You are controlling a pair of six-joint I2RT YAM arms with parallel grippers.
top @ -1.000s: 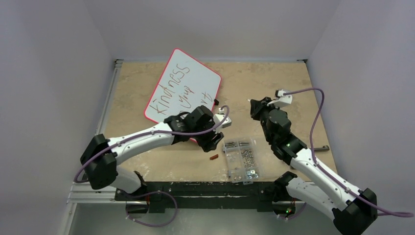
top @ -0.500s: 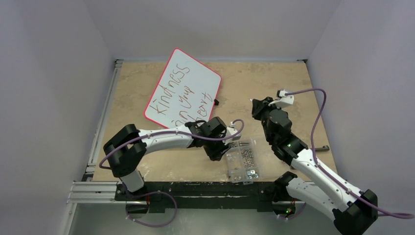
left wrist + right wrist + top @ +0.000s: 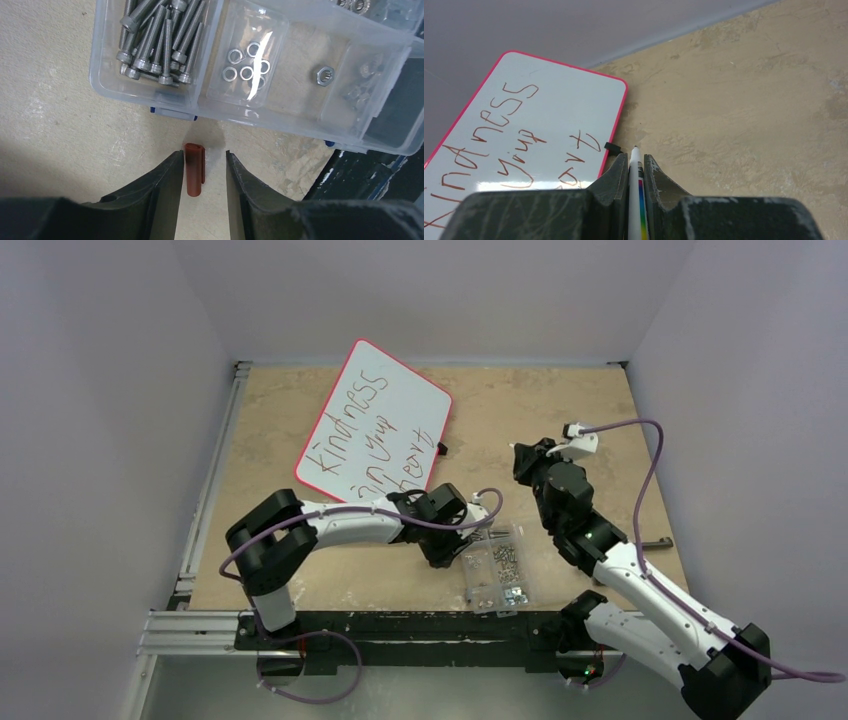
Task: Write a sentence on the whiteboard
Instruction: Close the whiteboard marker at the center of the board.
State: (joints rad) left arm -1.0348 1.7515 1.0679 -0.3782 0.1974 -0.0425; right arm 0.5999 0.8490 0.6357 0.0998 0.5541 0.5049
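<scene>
The whiteboard (image 3: 400, 405), white with a red-pink rim, lies tilted at the table's back left; it also shows in the right wrist view (image 3: 549, 120). The sentence (image 3: 365, 435) reads "kindness in your heart" in three dark lines. My left gripper (image 3: 447, 552) is low over the table beside the screw box, open (image 3: 202, 156), with a red-brown marker cap (image 3: 194, 170) lying between its fingers against the left one. My right gripper (image 3: 520, 455) is shut (image 3: 636, 161) on a white marker with a rainbow stripe (image 3: 636, 200), tip pointing past the board's right edge.
A clear compartmented screw box (image 3: 495, 565) with bolts, washers and nuts (image 3: 250, 65) lies just beyond the left fingertips. A black clip foot (image 3: 612, 147) sticks out of the board's rim. A small dark tool (image 3: 655, 542) lies at the right edge. The table's dark front edge (image 3: 370, 175) is close.
My left arm came down beside the screw box, its open fingers now astride the red-brown cap. The right arm has hardly moved.
</scene>
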